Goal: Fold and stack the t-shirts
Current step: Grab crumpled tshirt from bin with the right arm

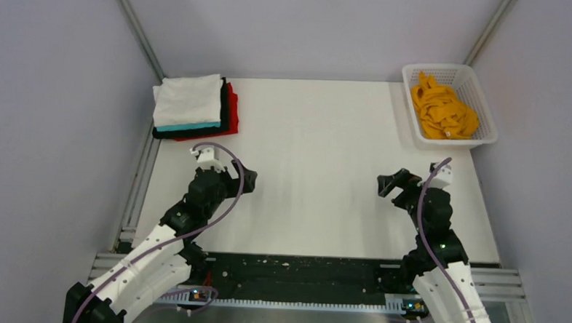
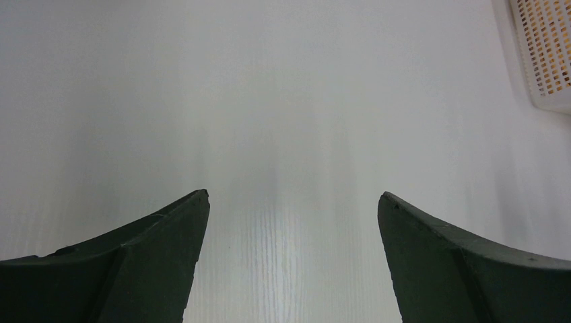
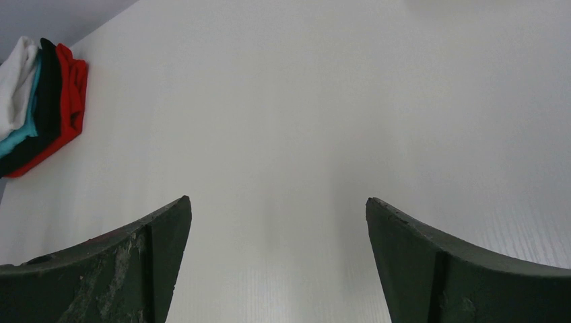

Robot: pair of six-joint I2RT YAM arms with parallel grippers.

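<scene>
Five t-shirts, one basket, two arms. Four folded t-shirts form a single stack at the far left corner of the tabletop: white uppermost, then teal, black, and red at the bottom. The fifth, an orange-yellow t-shirt, lies crumpled inside the white mesh basket at the far right corner. The left arm and right arm rise bent from the near edge, wrists turned inward toward each other. The left pincer and right pincer both stand spread wide, holding nothing, over bare tabletop and well apart from every shirt.
</scene>
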